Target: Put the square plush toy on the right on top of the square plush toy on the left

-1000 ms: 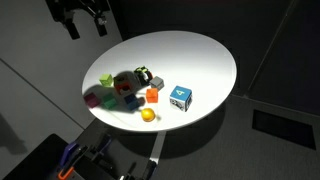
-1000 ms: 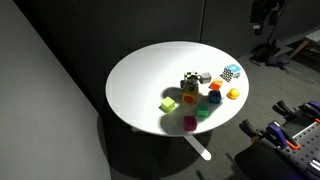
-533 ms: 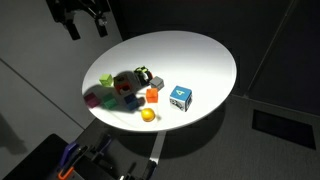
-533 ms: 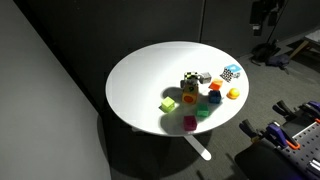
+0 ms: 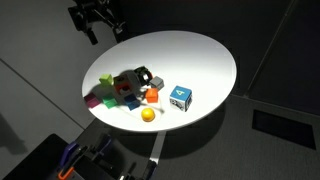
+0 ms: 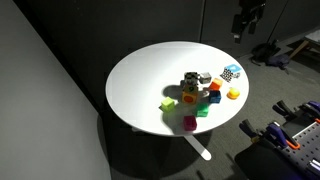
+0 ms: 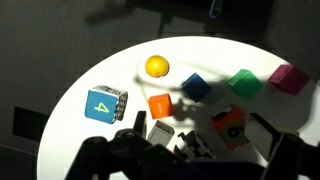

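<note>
A blue plush dice point(image 5: 180, 97) marked with a 4 sits on the round white table point(image 5: 190, 55), apart from the other toys. It also shows in the other exterior view point(image 6: 231, 72) and in the wrist view point(image 7: 105, 104). A black-and-white checkered plush cube point(image 5: 143, 76) point(image 6: 190, 80) point(image 7: 188, 142) lies in the toy cluster, next to an orange-and-white plush cube point(image 7: 230, 126). My gripper point(image 5: 100, 18) point(image 6: 246, 14) hangs high above the table's edge, open and empty. Its dark fingers frame the bottom of the wrist view point(image 7: 202, 128).
A yellow ball point(image 5: 148, 115) point(image 7: 157, 66), a small orange cube point(image 5: 153, 96) point(image 7: 160, 105), a blue cube point(image 7: 195, 86), a green cube point(image 7: 244, 82) and a magenta cube point(image 7: 287, 78) lie round the plush cubes. Dark floor surrounds the table; equipment point(image 6: 285, 130) stands nearby.
The gripper has moved sideways toward the table, a little closer to above the toys. The toys have not moved.
</note>
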Controlling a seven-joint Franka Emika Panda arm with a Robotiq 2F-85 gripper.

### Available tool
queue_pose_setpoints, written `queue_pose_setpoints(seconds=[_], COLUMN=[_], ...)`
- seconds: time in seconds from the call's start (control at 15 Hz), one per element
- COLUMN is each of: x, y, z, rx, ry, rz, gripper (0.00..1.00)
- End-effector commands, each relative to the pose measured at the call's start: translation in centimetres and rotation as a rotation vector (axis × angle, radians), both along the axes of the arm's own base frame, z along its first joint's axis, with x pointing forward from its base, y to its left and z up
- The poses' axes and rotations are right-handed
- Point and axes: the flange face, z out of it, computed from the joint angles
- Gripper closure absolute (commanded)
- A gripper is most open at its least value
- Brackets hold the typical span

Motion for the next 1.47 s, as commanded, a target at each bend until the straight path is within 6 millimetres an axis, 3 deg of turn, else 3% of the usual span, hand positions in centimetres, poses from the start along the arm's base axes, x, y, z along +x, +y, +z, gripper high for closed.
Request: queue_pose_setpoints(seconds=[0.0, 0.47, 0.93, 1.4], x=[2.4, 5.5, 6.6, 6.8], y=[-0.1, -3.4, -7.9, -10.7], z=[-1.4, -5.1, -8.0, -11.4], rx=[-0.017, -0.006, -0.045, -0.035], ry=[-0.090, -0.136, -0.135, -0.133], rz=[-0.050, -0.322, -0.578, -0.565], gripper=[0.00, 0.00, 0.00, 0.00])
